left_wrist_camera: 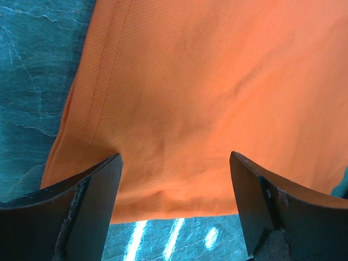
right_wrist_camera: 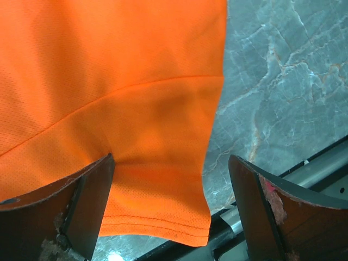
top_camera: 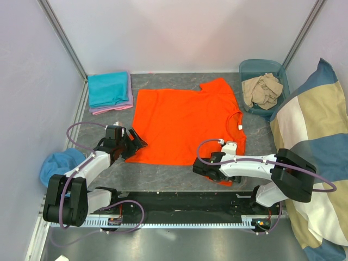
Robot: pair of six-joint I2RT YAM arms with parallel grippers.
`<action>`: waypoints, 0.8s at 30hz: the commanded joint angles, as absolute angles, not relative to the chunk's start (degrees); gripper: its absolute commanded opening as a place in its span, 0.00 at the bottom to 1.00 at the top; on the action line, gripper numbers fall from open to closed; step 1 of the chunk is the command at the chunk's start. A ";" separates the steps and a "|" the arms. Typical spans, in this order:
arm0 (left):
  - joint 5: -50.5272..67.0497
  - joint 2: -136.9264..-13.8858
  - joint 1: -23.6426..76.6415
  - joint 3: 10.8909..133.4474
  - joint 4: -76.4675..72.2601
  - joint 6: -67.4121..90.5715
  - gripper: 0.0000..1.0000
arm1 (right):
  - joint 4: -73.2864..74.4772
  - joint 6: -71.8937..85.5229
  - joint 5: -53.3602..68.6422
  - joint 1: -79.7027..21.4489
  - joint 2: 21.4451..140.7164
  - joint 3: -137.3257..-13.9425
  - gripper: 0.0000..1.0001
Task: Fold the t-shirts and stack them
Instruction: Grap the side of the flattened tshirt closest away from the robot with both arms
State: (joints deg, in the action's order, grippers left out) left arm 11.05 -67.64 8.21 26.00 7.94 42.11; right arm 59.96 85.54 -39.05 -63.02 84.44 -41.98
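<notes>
grippers open over orange t-shirt (top_camera: 182,122) near edge.

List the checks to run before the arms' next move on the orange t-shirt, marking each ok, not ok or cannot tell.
1. The orange t-shirt lies spread flat: ok.
2. The left gripper stands open over the near hem corner: ok.
3. The right gripper stands open over the near sleeve's edge: ok.
4. Either gripper pinches cloth: not ok, not yet.
5. Contact between jaws and cloth: cannot tell.
6. The folded teal t-shirt lies apart from the orange one: ok.
</notes>
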 commanded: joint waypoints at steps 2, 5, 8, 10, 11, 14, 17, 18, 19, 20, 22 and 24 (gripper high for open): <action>10.20 -68.03 8.09 26.89 8.17 41.66 0.88 | 51.60 82.00 -34.90 -62.93 85.34 -40.43 0.97; 10.11 -67.85 8.09 26.81 8.26 41.57 0.88 | 50.19 81.12 -33.67 -62.93 85.52 -41.13 0.97; 9.84 -67.85 8.17 26.63 8.17 41.75 0.88 | 49.31 80.68 -32.87 -62.93 85.17 -41.31 0.97; 10.11 -67.94 8.09 26.46 7.82 41.84 0.88 | 47.82 80.07 -32.34 -62.93 85.16 -41.13 0.98; 10.19 -68.11 8.17 26.46 7.74 41.92 0.88 | 47.38 79.98 -32.43 -62.93 85.43 -41.13 0.98; 10.28 -68.29 8.09 26.46 7.65 41.92 0.88 | 46.23 79.28 -33.22 -62.84 87.45 -42.09 0.98; 10.46 -68.29 8.17 26.37 7.47 42.01 0.88 | 45.44 77.79 -33.66 -62.06 89.82 -43.15 0.98; 10.46 -68.38 8.17 26.37 7.56 42.01 0.88 | 44.74 77.44 -33.75 -61.79 90.43 -43.15 0.98; 10.55 -68.47 8.17 26.37 7.47 42.01 0.88 | 44.30 76.65 -34.10 -61.44 90.61 -43.15 0.98; 10.55 -68.47 8.17 26.37 7.47 42.01 0.88 | 44.12 76.38 -34.28 -60.57 90.62 -43.07 0.98; 10.63 -68.47 8.17 26.37 7.38 42.01 0.88 | 44.30 75.77 -35.06 -59.77 90.00 -43.15 0.98; 10.72 -68.47 8.17 26.28 7.30 42.10 0.88 | 46.56 75.59 -37.17 -59.50 88.34 -44.20 0.98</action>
